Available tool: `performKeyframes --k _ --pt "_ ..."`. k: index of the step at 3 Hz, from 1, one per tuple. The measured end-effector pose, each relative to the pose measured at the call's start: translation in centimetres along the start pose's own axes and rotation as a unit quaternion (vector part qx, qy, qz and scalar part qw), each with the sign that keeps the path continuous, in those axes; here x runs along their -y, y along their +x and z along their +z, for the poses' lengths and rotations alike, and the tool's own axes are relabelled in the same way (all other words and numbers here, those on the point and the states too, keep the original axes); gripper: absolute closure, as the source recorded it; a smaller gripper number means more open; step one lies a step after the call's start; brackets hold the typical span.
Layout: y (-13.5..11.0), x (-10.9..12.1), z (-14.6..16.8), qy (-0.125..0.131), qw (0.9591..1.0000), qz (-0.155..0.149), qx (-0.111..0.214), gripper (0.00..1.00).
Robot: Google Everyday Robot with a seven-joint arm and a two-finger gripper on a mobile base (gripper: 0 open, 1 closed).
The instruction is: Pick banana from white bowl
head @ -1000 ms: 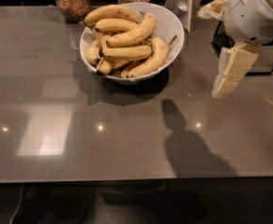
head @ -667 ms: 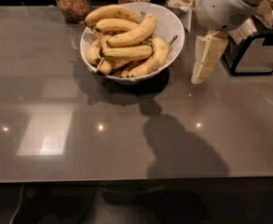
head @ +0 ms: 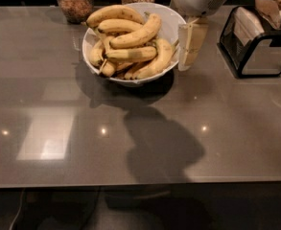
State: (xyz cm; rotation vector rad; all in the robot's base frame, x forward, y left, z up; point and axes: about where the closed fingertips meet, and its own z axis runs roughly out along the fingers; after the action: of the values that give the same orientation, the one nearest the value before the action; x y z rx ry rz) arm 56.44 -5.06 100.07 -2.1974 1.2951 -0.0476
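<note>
End effector [head: 192, 46] just beside white bowl [head: 170, 19]

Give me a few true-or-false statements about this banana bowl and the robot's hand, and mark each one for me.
1. The bowl holds several bananas. True.
2. The gripper has a banana in it. False: no banana is in it; it hangs just beside the bowl's rim, on the picture's right.
3. A glass jar stands behind the bowl. True.
4. The bowl is blue. False: it is white.
5. One banana lies loose on the table. False: all the bananas are in the bowl.
</note>
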Motion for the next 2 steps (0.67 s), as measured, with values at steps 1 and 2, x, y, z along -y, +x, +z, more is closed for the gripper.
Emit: performKeyframes --k 1,2 --pt "0.4 1.6 0.6 0.012 0.9986 -0.045 -0.025 0.0" --pt "0.8 4.2 1.5 0.03 0.9908 -0.119 -0.057 0.0"
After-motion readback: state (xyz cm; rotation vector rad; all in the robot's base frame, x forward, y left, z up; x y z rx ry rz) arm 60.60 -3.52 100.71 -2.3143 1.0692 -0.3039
